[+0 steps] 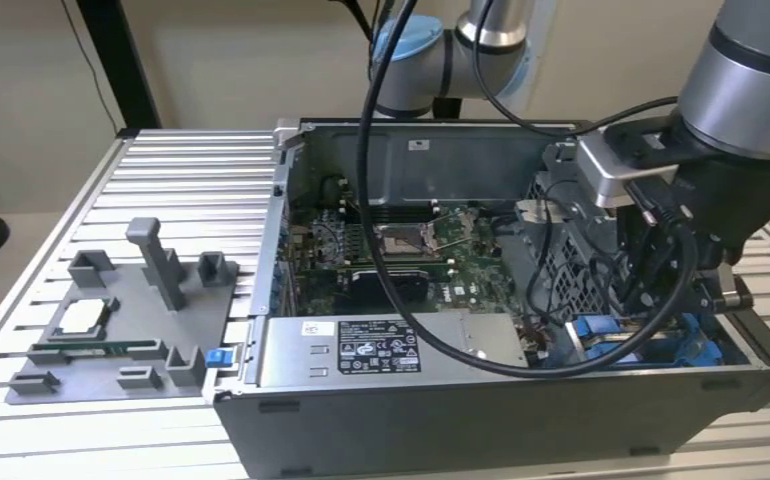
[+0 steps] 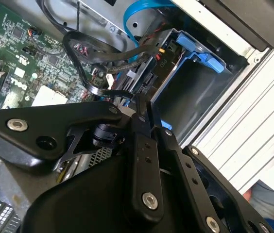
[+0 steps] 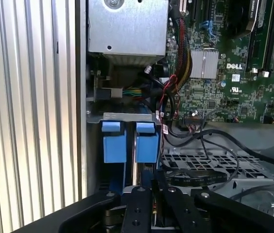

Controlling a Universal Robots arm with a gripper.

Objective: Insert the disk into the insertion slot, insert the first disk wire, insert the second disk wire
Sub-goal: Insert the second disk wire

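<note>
Grey plastic parts fixture on ribbed aluminium table, at 9 o'clock from open grey computer case. Silver labelled power-supply box along case's near wall. My black gripper at 3 o'clock in case, over grey perforated insertion slot with blue rails. My fingers pressed narrow on thin dark edge; cannot tell what it is. Black wires looped just beside.
</note>
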